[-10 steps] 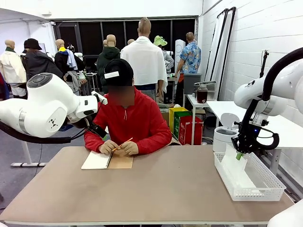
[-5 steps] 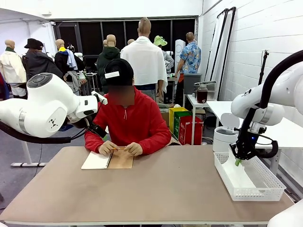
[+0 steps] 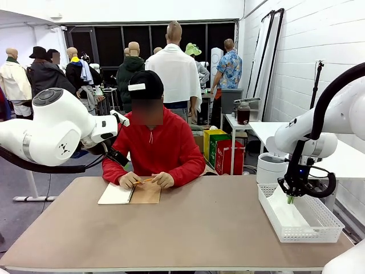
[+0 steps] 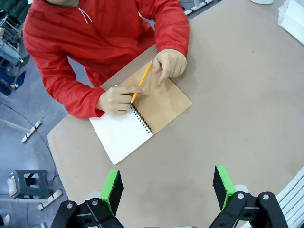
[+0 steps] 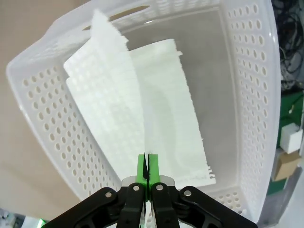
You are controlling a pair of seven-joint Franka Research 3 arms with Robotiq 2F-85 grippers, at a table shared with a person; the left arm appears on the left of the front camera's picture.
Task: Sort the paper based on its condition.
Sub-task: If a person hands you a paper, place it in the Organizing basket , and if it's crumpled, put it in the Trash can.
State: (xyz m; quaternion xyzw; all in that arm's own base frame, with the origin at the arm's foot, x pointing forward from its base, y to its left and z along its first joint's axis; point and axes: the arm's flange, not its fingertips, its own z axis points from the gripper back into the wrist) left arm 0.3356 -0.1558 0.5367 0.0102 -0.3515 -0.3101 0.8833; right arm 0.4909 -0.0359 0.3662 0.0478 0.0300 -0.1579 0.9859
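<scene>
While the right end effector (image 5: 146, 167) hangs over the white perforated basket (image 3: 319, 225) at the bench's (image 3: 188, 228) right edge, its green pads are pressed together on the edge of a sheet of paper (image 5: 118, 99), which droops down into the basket against its wall; in the front view that end effector (image 3: 291, 199) sits just inside the basket's rim. Another white sheet (image 5: 180, 128) lies flat on the basket floor. Across the bench, a person in a red top rests both hands on an open spiral notebook (image 4: 142, 114), a pencil (image 4: 141, 88) between them. Above that side, the left end effector (image 4: 166, 190) hovers with its fingers spread wide, gripping nothing.
</scene>
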